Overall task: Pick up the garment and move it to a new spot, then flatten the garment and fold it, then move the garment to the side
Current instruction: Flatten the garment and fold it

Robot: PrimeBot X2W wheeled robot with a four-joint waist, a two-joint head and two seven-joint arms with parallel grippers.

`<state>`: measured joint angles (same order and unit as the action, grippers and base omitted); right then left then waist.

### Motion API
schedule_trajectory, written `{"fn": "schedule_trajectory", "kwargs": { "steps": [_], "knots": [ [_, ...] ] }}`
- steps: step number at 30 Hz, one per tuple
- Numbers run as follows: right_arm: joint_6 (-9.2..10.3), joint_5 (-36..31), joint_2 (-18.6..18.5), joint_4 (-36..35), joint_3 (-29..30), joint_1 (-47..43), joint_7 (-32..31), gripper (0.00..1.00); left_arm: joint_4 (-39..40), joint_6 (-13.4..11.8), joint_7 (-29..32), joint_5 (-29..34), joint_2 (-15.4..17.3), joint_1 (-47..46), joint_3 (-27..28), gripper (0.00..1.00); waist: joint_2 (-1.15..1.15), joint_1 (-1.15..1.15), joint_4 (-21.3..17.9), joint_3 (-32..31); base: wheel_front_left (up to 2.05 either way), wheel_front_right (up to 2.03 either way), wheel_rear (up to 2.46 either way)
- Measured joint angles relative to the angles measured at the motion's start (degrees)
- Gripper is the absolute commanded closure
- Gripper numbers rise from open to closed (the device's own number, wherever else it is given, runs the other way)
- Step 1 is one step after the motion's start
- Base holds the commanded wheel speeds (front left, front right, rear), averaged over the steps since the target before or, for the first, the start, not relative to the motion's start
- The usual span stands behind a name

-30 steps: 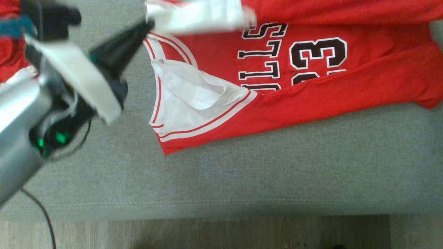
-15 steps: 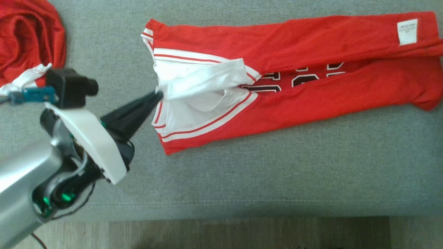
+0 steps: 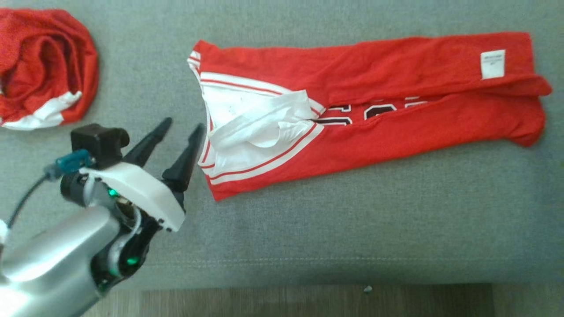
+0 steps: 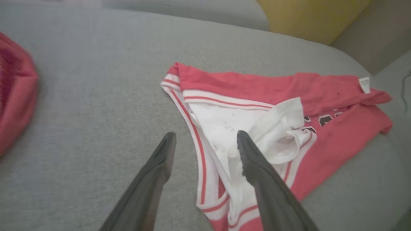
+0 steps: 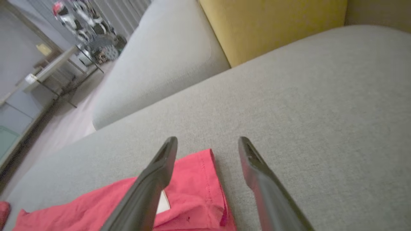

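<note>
Grey sofa cushion [image 3: 352,220] bore the red jersey [image 3: 396,66], folded lengthwise, its white armhole edge just beside the left gripper [image 3: 184,124], which gaped empty; the right gripper [image 5: 208,140] stood open over its hem.

Soft even daylight, slight blur

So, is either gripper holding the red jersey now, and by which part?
Nothing is held. The left gripper stands open at the white-trimmed end of the red jersey; the right gripper stands open over its other end.
</note>
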<state>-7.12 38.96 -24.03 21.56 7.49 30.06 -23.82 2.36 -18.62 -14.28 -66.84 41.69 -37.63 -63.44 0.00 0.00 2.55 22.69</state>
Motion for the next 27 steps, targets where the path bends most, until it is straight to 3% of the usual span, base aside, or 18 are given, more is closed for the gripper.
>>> {"fn": "schedule_trajectory", "kwargs": {
  "steps": [2,3,7,10,16,27],
  "knots": [
    [0.0,-1.52,2.13,-1.54,2.3,-3.52,2.47,0.0,-0.03,-3.49,-0.01,4.81,-3.11,2.98,4.8,0.0,0.0,0.0,0.09,-1.43,0.0,0.0,0.0],
    [0.0,-1.52,2.13,-1.54,2.3,-3.52,2.47,0.0,-0.03,-3.49,-0.01,4.81,-3.11,2.98,4.8,0.0,0.0,0.0,0.09,-1.43,0.0,0.0,0.0],
    [0.0,-4.93,6.87,-3.58,5.83,-10.34,4.61,0.0,2.2,-8.44,-0.04,17.0,-10.46,10.85,13.66,0.0,0.0,0.0,0.57,-4.35,0.0,0.0,0.0],
    [0.0,-6.88,10.12,-4.09,7.2,-13.08,4.81,0.0,3.55,-10.7,-0.04,26.31,-14.99,18.12,18.61,0.0,0.0,0.0,1.07,-6.22,0.0,0.0,0.0],
    [0.0,-9.32,11.92,-1.35,9.53,-12.89,4.34,0.0,3.64,-9.2,-0.25,42.72,-22.79,25.96,23.77,0.0,0.0,0.0,3.5,-8.06,0.0,0.0,0.0],
    [0.0,-21.98,7.93,14.44,12.81,-2.99,0.67,0.0,-0.3,-1.87,-0.42,52.53,-30.63,29.83,30.72,0.0,0.0,0.0,8.22,-7.99,0.0,0.0,0.0]
  ]
}}
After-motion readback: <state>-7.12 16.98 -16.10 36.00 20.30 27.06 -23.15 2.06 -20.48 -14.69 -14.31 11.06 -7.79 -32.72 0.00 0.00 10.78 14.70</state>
